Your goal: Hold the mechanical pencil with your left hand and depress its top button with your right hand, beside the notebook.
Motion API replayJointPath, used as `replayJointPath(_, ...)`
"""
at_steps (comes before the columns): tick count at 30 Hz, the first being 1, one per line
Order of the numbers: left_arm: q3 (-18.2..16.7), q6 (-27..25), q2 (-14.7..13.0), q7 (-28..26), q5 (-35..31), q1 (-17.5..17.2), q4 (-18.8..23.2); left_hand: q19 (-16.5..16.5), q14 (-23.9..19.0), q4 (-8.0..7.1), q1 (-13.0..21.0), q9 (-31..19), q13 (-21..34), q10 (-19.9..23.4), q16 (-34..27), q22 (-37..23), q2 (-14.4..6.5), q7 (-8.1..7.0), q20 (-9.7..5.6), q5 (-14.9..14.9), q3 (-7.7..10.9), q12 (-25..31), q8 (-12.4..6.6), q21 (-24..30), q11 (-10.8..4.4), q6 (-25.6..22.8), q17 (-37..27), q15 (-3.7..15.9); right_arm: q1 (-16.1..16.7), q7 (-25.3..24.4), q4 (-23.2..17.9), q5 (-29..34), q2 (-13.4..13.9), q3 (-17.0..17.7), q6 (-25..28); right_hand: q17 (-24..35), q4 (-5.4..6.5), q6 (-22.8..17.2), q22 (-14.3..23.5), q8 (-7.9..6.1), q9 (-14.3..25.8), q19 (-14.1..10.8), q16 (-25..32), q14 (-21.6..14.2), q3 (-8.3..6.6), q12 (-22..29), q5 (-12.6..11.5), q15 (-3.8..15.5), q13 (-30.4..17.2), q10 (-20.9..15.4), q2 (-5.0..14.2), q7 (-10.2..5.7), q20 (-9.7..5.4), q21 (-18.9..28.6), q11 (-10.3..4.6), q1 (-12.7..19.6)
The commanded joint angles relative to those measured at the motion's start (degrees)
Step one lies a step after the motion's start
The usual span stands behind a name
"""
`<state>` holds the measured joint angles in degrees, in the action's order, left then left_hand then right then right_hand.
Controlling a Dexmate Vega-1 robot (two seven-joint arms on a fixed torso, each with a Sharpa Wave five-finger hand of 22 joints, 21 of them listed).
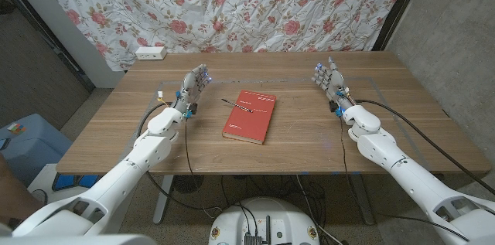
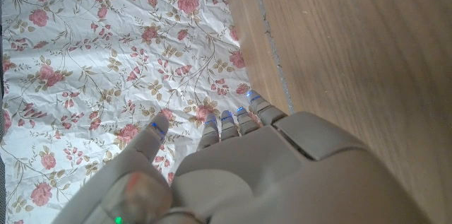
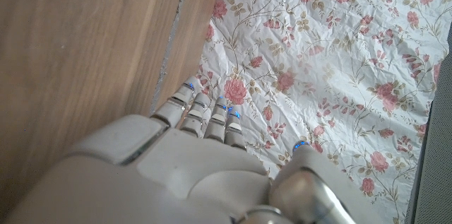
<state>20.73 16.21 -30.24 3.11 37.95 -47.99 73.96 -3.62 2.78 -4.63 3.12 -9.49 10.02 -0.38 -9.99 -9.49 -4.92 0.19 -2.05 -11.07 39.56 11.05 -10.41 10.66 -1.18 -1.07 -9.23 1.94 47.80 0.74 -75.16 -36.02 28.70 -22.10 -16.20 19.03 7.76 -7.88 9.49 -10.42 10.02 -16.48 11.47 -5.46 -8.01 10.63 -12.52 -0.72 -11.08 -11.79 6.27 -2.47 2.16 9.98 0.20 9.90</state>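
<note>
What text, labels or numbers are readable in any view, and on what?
None can be read.
Red notebook: no title or print that can be made out on its cover in the head view.
Mechanical pencil: too small for any marking.
White power strip at the table's far edge: too small and blurred.
Floral curtain: only a rose pattern, no words.

No legible text, labels, brands or numbers found anywhere. Red notebook (image 1: 250, 116) cover carried a small pale mark near its upper part, too small to read. White power strip (image 1: 151, 54) at the table's far edge showed no readable marking. Colourful cube (image 1: 19, 128) on the blue box at left bore no legible print. Floral curtain (image 1: 232, 5) patterned with roses only, no lettering.
</note>
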Motion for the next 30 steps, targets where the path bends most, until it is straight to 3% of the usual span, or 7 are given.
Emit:
replayJointPath(1, -0.29, -1.67, -2.01, 0.57, -0.13, -0.05, 0.99, -0.92, -0.21, 1.20, 0.89, -0.29, 0.13, 0.58, -0.25, -0.21, -2.95, -0.61, -0.30, -0.08, 0.35, 0.49, -0.40, 0.38, -0.79, -1.21, -0.18, 0.71, -1.21, -1.12, 0.56, 1.51, -1.45, -1.19, -0.37, -0.01, -0.03, -0.46, 0.19, -0.23, 0.12, -0.35, 0.31, -0.60, -0.17, 0.27, -0.36, 0.16, -0.08, -0.31, -0.13, -0.09, 0.00, 0.40, 0.03, 0.24)
replayJointPath(10, 0.28, -4.29, -4.45, -1.00, -2.31, -0.16, 4.37, -1.21, -0.91, 5.00, 2.59, -0.31, 0.10, 2.66, -0.20, -0.14, -2.13, -1.69, -0.80, 0.50, 0.61, 0.85, -0.72, 0.24, -2.17, -3.56, -0.19, 1.94, 0.35, -2.96, -0.91, 1.56, -1.63, -0.54, -1.24, -0.34, -0.27, -0.59, 0.18, -0.30, 0.11, -0.42, 0.26, -0.66, -0.35, 0.27, -0.47, 0.30, -0.02, -0.19, -0.01, -0.11, -0.23, 0.52, -0.22, 0.29)
replayJointPath(15, 0.63, -6.95, -6.75, -1.92, -3.73, -0.58, 7.63, -1.60, -1.59, 8.73, 4.56, -0.28, 0.09, 4.62, -0.22, -0.10, -1.73, -2.49, -0.90, 0.89, 1.16, 1.06, -0.94, 0.17, -3.52, -5.74, -0.22, 2.60, 0.98, -3.49, -1.27, 1.53, -1.65, -0.31, -1.57, -0.49, -0.39, -0.62, 0.18, -0.31, 0.11, -0.44, 0.24, -0.70, -0.45, 0.30, -0.52, 0.41, 0.00, -0.23, 0.07, -0.15, -0.31, 0.56, -0.30, 0.35)
replayJointPath(16, 0.85, -7.72, -7.57, -1.84, -4.29, -0.53, 8.41, -1.88, -2.05, 10.40, 5.48, -0.29, 0.09, 5.40, -0.28, -0.10, -1.62, -3.22, -1.04, 1.04, 1.38, 1.08, -0.96, 0.19, -4.38, -6.56, -0.23, 3.37, 1.13, -3.52, -1.42, 1.55, -1.54, -0.29, -1.56, -0.51, -0.40, -0.60, 0.18, -0.30, 0.11, -0.46, 0.23, -0.68, -0.47, 0.29, -0.52, 0.44, 0.00, -0.21, 0.08, -0.16, -0.35, 0.57, -0.30, 0.36)
replayJointPath(17, 1.10, -8.57, -8.41, -2.07, -5.08, -0.48, 9.29, -1.96, -2.14, 11.09, 5.86, -0.31, 0.09, 5.62, -0.25, -0.11, -1.61, -3.81, -1.28, 1.09, 1.43, 1.04, -0.99, 0.18, -4.60, -7.07, -0.24, 3.56, 1.26, -3.60, -1.60, 1.62, -1.41, -0.27, -1.50, -0.55, -0.44, -0.68, 0.18, -0.33, 0.10, -0.43, 0.24, -0.73, -0.50, 0.30, -0.54, 0.43, 0.01, -0.21, 0.11, -0.17, -0.36, 0.57, -0.28, 0.38)
replayJointPath(20, 1.81, -12.05, -10.88, -3.12, -7.26, -0.35, 12.40, -1.71, -2.15, 12.08, 6.39, -0.32, 0.09, 6.09, -0.17, -0.11, -1.62, -4.28, -2.37, 1.15, 1.46, 1.02, -0.89, 0.02, -5.16, -7.48, -0.24, 4.01, 1.71, -3.79, -1.94, 1.53, -1.20, -0.02, -1.66, -0.62, -0.49, -0.76, 0.17, -0.36, 0.10, -0.47, 0.22, -0.73, -0.56, 0.33, -0.56, 0.39, 0.02, -0.27, 0.16, -0.18, -0.36, 0.60, -0.26, 0.41)
replayJointPath(30, 2.68, -17.88, -14.40, -7.15, -11.95, -1.17, 19.87, -0.82, -1.70, 13.31, 6.99, -0.33, 0.08, 6.33, 0.04, -0.09, -1.37, -4.88, -3.45, 1.20, 1.32, 0.82, -0.69, -0.30, -5.60, -7.88, -0.24, 4.85, 2.27, -3.13, -1.44, 0.66, -1.36, 0.78, -3.24, -1.12, -0.86, -1.64, 0.16, -0.64, 0.10, -0.44, 0.14, -0.71, -0.87, 0.63, -0.65, 1.08, 0.09, -1.09, 0.29, -0.26, -1.09, 0.65, -0.29, 0.55)
